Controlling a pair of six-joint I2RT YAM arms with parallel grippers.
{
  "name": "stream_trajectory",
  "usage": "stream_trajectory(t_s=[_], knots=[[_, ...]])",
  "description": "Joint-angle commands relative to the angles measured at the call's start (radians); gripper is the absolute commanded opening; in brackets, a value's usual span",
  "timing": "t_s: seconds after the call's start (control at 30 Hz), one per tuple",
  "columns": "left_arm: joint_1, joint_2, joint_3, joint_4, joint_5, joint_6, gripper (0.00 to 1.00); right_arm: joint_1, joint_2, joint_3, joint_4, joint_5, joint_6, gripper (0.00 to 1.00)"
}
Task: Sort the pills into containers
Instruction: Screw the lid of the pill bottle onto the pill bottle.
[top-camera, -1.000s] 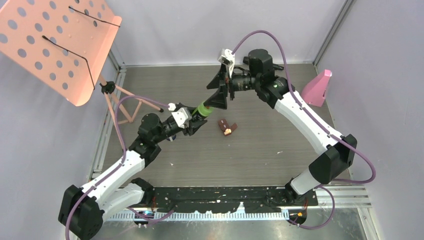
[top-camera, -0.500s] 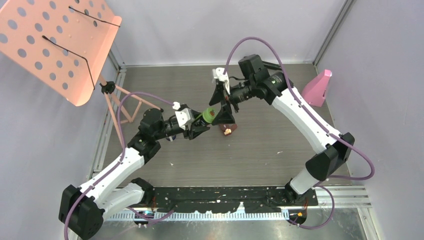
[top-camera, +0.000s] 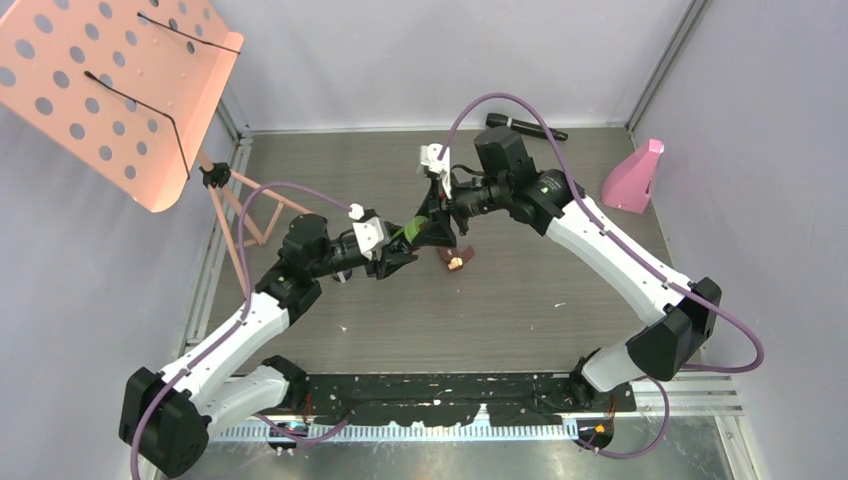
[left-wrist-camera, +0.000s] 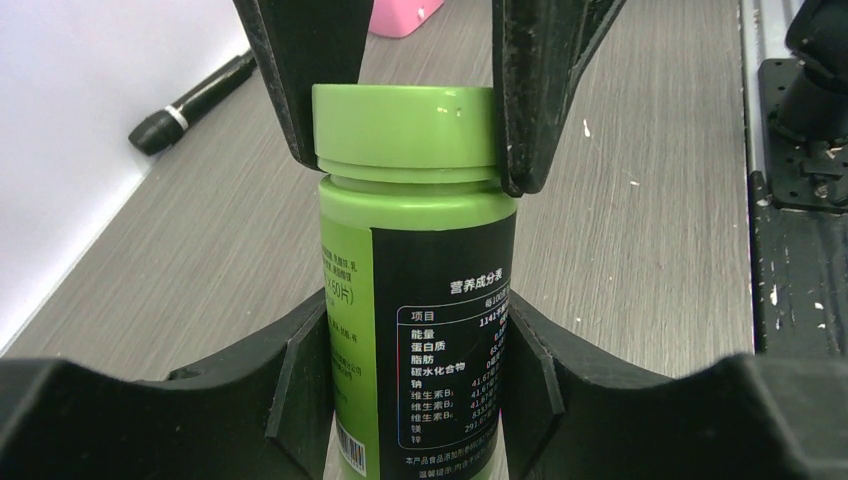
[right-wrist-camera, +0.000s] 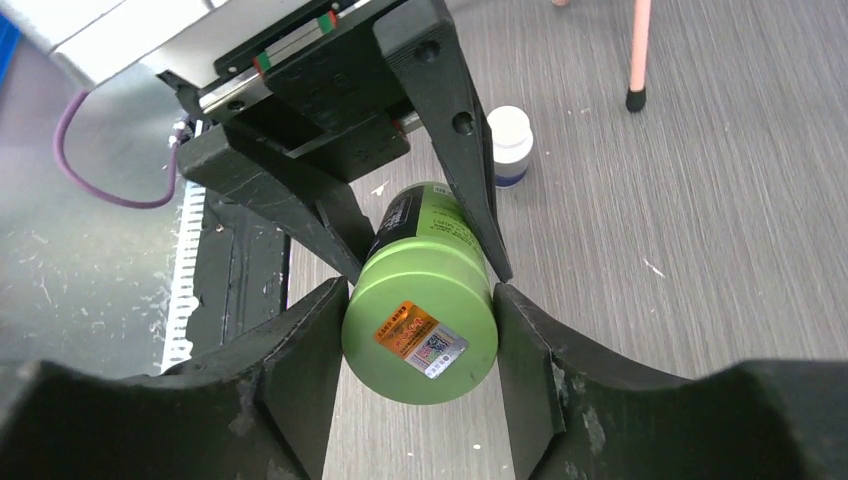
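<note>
Nearest our bases, the left tool (left-wrist-camera: 415, 360) is pinching the green bottle (left-wrist-camera: 420, 260) around its labelled body, one finger on each side. This holds it off the desk (top-camera: 520, 300) with the neck pointing away toward the other arm. Just beyond, the right tool (right-wrist-camera: 420, 340) is pressed together on the lid (left-wrist-camera: 405, 125), its fingers lying flat against opposite sides of the lid wall. The bottle is therefore held at both ends, over the middle of the desk. We judge it to be a stiff plastic container, light enough for one tool to carry and not likely to give under a firm squeeze. The glossy label and the smooth, unribbed lid wall look slippery, though, so a twist could skid rather than turn the lid. The best hold on the lid seems to be straight across its width and well down the wall. The body is best held on the label, below the shoulder, where the sides run parallel. We cannot see whether there are pills inside, so we would keep the mouth from tipping down once the lid comes free. The brown case (top-camera: 455, 258) lies on the desk a little to the right of the bottle, close under the right tool. The white bottle (right-wrist-camera: 510, 145) stands upright on the desk near the left tool, well apart from the green one. A black mic (top-camera: 525, 127) lies at the far wall.
</note>
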Motion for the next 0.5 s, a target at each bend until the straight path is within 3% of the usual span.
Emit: stream_trajectory(t_s=[0.0, 0.13, 0.3, 0.47], knots=[[-0.001, 0.011, 0.053, 0.071, -0.020, 0.021, 0.00, 0.033, -0.011, -0.036, 0.134, 0.093, 0.166, 0.46], [-0.001, 0.038, 0.041, 0.187, -0.136, 0.018, 0.00, 0.035, 0.035, -0.016, 0.133, 0.175, 0.316, 0.34], [-0.002, 0.090, 0.035, 0.310, -0.286, 0.033, 0.00, 0.042, 0.095, 0.021, 0.152, 0.316, 0.601, 0.30], [-0.003, 0.119, 0.021, 0.365, -0.385, 0.076, 0.00, 0.043, 0.193, 0.163, 0.057, 0.489, 0.857, 0.18]])
